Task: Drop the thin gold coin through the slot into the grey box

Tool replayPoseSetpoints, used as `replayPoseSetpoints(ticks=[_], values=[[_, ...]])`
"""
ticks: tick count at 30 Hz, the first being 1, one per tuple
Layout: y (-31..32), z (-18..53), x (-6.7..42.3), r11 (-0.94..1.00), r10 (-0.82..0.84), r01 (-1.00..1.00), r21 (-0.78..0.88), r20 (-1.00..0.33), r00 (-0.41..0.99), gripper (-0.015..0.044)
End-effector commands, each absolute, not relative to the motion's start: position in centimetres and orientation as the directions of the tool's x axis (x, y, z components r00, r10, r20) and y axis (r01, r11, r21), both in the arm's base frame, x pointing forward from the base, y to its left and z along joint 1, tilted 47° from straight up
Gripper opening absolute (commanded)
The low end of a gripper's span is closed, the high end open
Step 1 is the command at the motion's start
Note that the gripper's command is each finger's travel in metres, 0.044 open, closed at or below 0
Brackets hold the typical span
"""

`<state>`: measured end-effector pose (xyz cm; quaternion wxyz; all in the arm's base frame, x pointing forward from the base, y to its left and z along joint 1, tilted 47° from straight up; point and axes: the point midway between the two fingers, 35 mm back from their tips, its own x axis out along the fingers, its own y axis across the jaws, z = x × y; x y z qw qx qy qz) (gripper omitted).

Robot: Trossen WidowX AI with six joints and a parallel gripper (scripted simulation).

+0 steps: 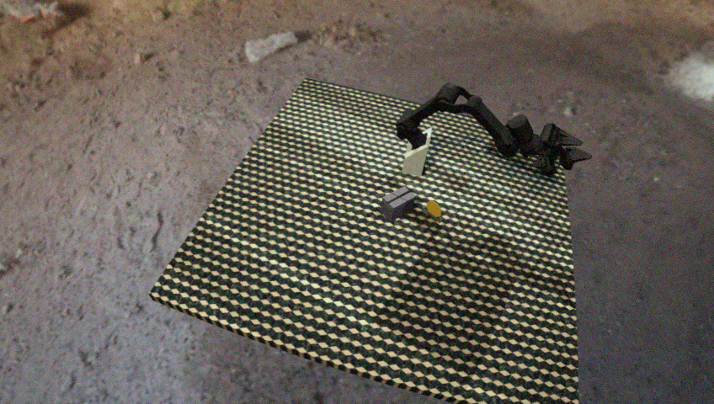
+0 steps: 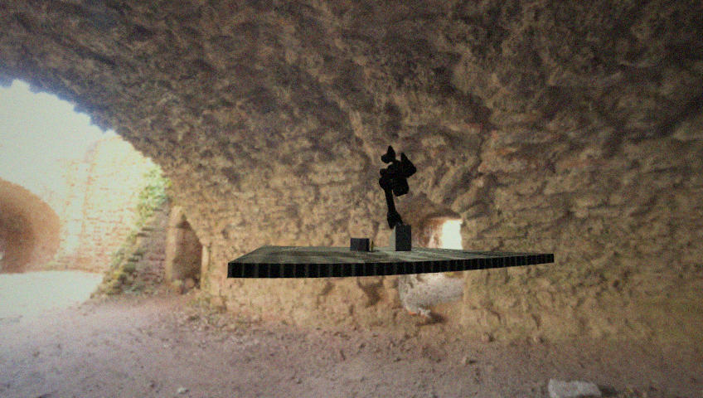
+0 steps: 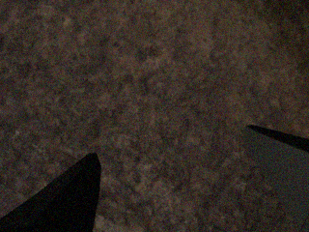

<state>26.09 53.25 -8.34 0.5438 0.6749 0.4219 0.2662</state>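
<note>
The gold coin [image 1: 434, 209] stands on its edge near the middle of the patterned table [image 1: 350, 300] [image 2: 305, 261]. Its dark-green holder is hard to tell from the pattern under it. The closed grey box [image 1: 396, 203] [image 2: 359, 244] stands just left of the coin, with a dark slot line across its lid. My gripper [image 1: 585, 149] [image 2: 397, 153] [image 3: 173, 142] is open and empty. It hangs out past the table's far right edge, raised, well away from the coin and box. The wrist view shows only my two dark fingertips against rough vault stone.
The arm's pale base block [image 1: 415, 160] [image 2: 401, 237] stands on the table behind the box. The table is a thin slab with open edges on all sides. Rough earth and a stone vault surround it.
</note>
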Motion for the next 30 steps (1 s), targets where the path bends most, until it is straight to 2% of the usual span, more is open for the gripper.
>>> replayPoseSetpoints(ticks=[1,4,9,14,19,24,30], values=[[53.2,-8.5,26.2,-0.048,0.856,0.288,0.956,-0.109,0.505,0.0374],[51.9,-10.2,27.8,0.007,0.803,0.403,0.915,-0.246,0.544,0.0295],[47.6,-13.4,30.4,0.060,0.625,0.623,0.780,-0.516,0.586,0.0164],[41.5,-15.5,31.5,0.028,0.381,0.782,0.623,-0.730,0.567,0.0161],[34.4,-16.0,31.2,-0.066,0.100,0.871,0.487,-0.865,0.492,0.0161],[28.0,-14.8,29.6,-0.164,-0.138,0.899,0.407,-0.911,0.388,0.0161],[21.0,-12.1,27.5,-0.268,-0.394,0.888,0.373,-0.884,0.253,0.0161]])
